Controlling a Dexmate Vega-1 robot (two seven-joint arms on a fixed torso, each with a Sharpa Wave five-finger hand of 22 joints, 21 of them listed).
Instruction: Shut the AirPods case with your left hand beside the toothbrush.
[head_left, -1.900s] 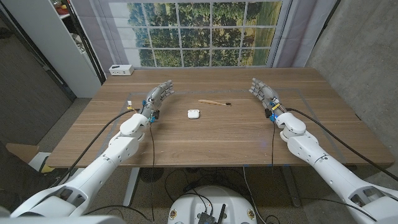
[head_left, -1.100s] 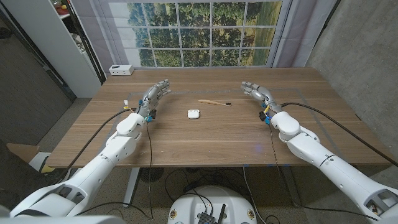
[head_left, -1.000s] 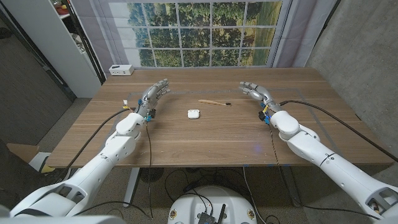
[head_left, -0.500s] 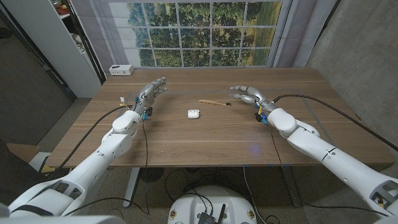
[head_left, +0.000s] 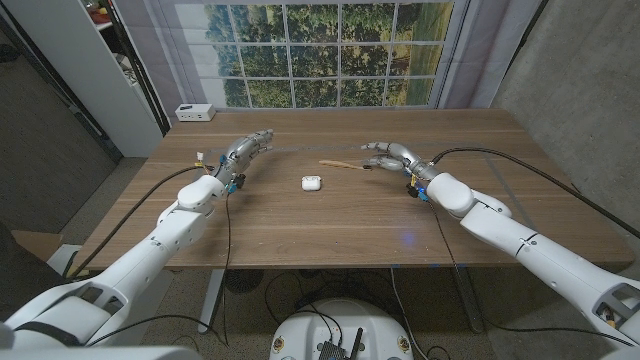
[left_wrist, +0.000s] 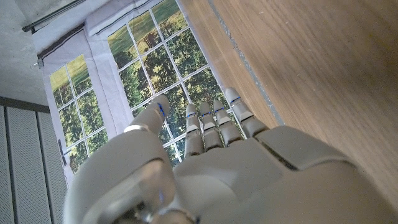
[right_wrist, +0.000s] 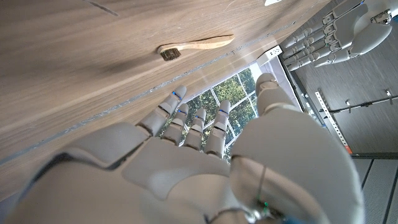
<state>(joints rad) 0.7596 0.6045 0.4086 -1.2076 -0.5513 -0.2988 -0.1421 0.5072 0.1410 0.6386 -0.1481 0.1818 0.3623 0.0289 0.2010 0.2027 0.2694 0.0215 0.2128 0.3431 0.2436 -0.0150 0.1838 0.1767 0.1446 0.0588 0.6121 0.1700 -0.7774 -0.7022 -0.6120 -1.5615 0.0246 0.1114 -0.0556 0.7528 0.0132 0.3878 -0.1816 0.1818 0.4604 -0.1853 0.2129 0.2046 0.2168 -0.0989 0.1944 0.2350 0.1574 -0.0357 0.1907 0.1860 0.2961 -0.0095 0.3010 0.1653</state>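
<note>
A small white AirPods case (head_left: 311, 183) sits on the wooden table (head_left: 330, 225) near its middle; its lid state is too small to tell. Just behind it and to the right lies a wooden toothbrush (head_left: 345, 165) with a dark head, also in the right wrist view as the toothbrush (right_wrist: 193, 45). My left hand (head_left: 245, 148) hovers well to the left of the case, fingers stretched out and holding nothing; the left wrist view has the same hand (left_wrist: 211, 155) above bare wood. My right hand (head_left: 390, 155) is open, its fingertips close to the toothbrush's dark end.
A white box (head_left: 194, 112) stands at the table's back left corner. A windowed backdrop runs behind the table's far edge. In the right wrist view my left hand (right_wrist: 342, 28) shows across the table.
My right hand has swung left across the table, from the right side up to the toothbrush's head. My left hand has stayed almost in place. The case and toothbrush have not moved.
</note>
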